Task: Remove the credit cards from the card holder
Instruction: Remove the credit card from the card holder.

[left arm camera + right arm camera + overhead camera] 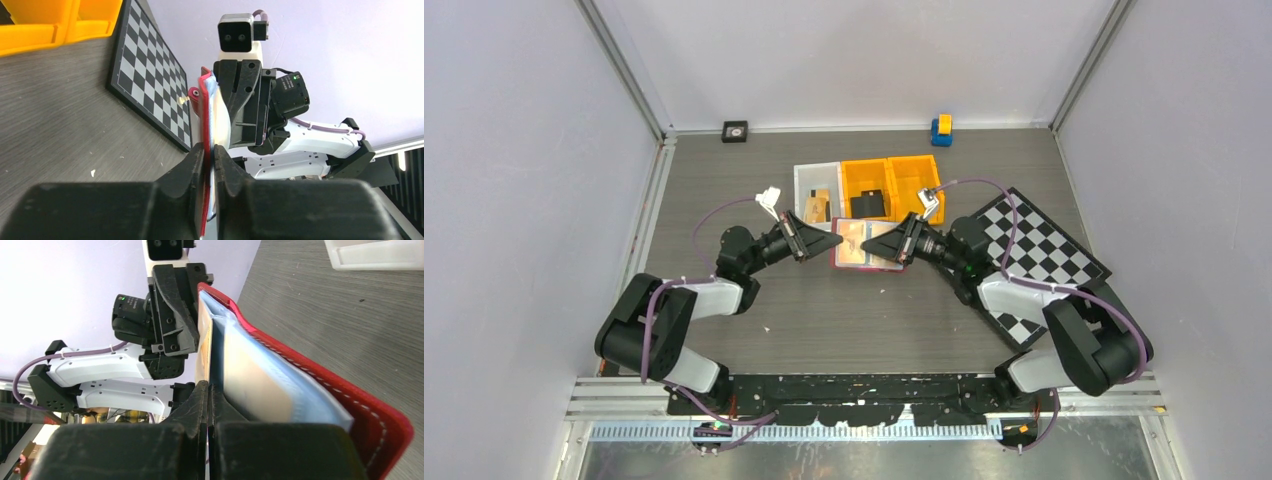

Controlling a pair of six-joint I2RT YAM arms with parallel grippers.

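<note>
I'm boxed in: plain pale-lilac walls (854, 60) at the far, left and right edges, aluminium posts (624, 65) in both far corners. Table (844, 320) under me is grey wood-grain, evenly lit. Black mounting rail (874, 385) along its near edge.

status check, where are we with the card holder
Left gripper shut on card holder, red cover. Right gripper shut at its inner sleeves. Credit cards not out yet. Nothing blocking.
</note>
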